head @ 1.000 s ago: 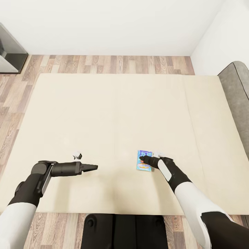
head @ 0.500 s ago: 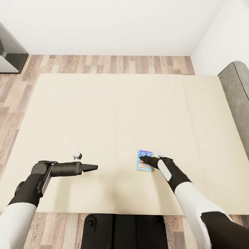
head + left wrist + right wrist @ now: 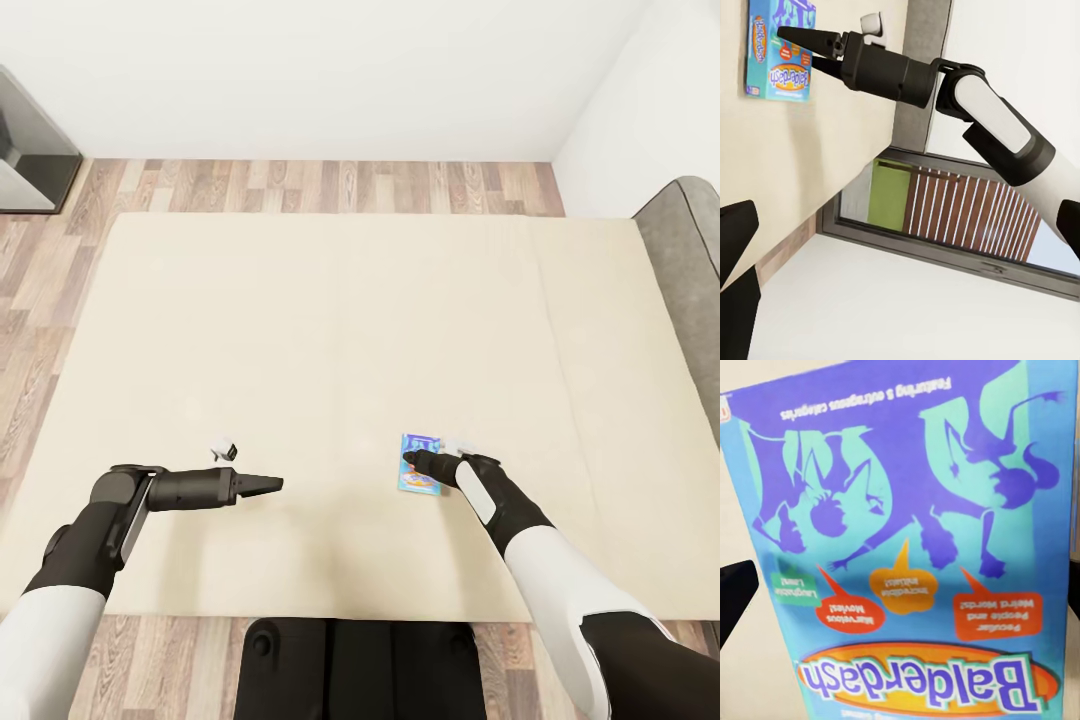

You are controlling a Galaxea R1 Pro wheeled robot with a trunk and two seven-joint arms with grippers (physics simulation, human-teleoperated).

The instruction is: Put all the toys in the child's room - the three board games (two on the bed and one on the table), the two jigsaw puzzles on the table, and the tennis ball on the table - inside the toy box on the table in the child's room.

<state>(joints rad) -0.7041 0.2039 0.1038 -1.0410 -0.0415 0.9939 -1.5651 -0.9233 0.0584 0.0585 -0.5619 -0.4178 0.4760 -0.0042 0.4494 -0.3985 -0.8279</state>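
Right tool (image 3: 410, 461) sits over the flat blue cardboard board game box (image 3: 420, 464) lying on the cream bed (image 3: 330, 330), jaws spread either side w/o gripping yet; pickup step, next needs closing on box edge.

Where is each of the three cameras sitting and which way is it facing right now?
Head view: on the robot's head, looking down over the bed; both arms show, left gripper and right gripper.
Left wrist view: on the left arm, looking sideways across the bed at the right arm and a window; dark left fingertips at the edge.
Right wrist view: on the right arm, close over the board game; one dark fingertip shows.
Shared: all three see the board game.
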